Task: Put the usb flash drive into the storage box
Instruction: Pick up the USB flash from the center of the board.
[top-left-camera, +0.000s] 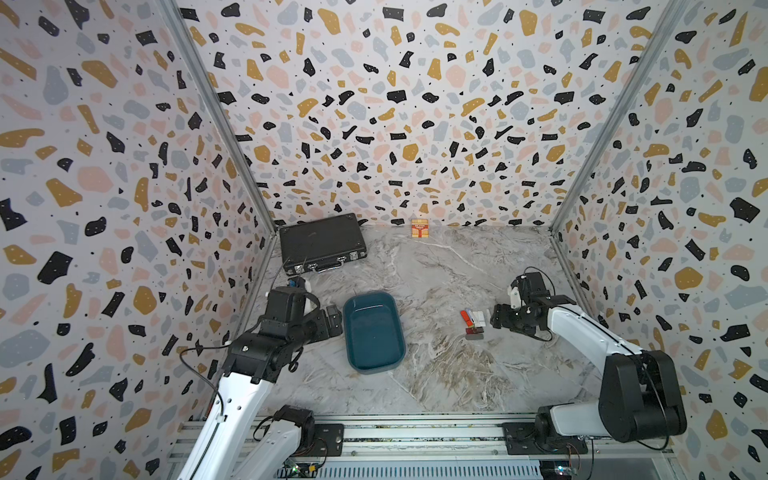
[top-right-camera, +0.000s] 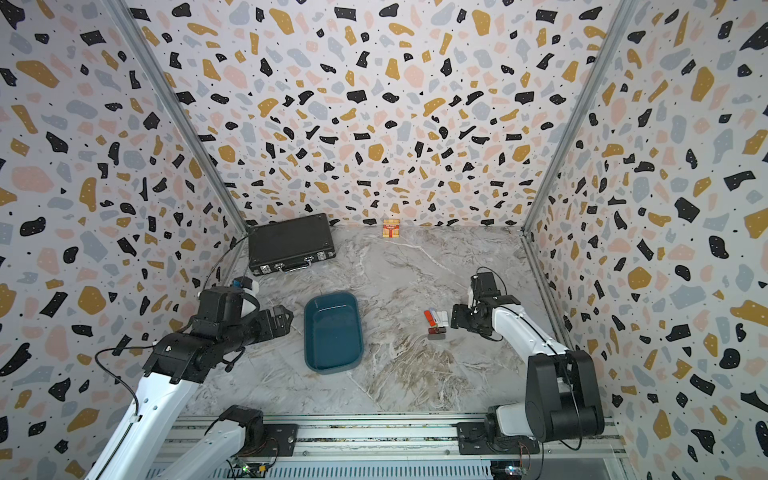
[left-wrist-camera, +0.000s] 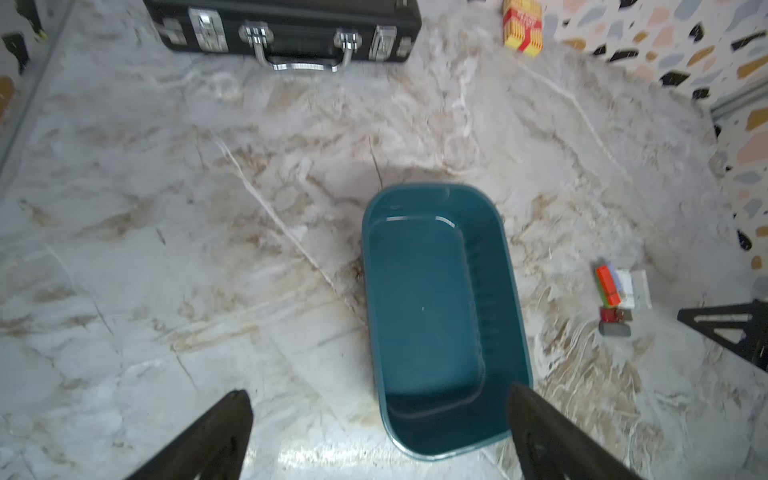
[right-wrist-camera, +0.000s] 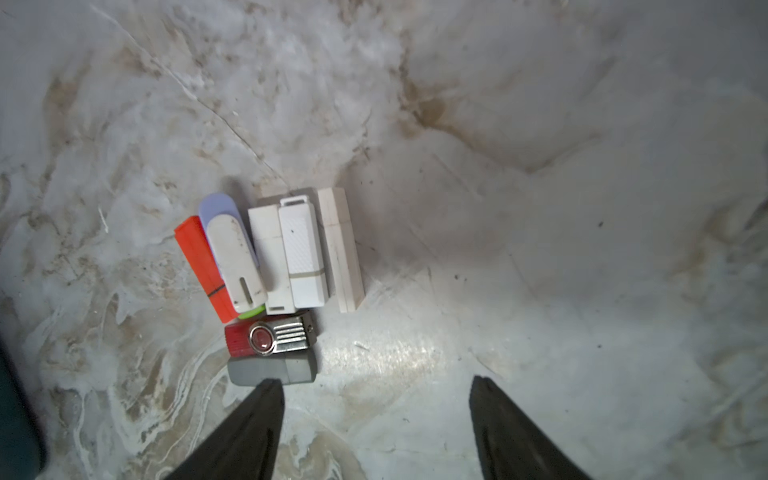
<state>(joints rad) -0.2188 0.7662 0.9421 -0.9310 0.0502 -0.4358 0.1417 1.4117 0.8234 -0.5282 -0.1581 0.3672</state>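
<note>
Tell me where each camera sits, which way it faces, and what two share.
Top views: high above the arms' bases, looking down across the table; left arm and right arm show.
Left wrist: on the left arm, facing the storage box and briefcase; open left gripper shows.
Right wrist: on the right arm, looking down at the flash drives; right gripper shows.
Shared: both wrist views show the flash drives.

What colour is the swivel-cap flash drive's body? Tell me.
The swivel-cap flash drive has a red body, clearest in the right wrist view.
</note>
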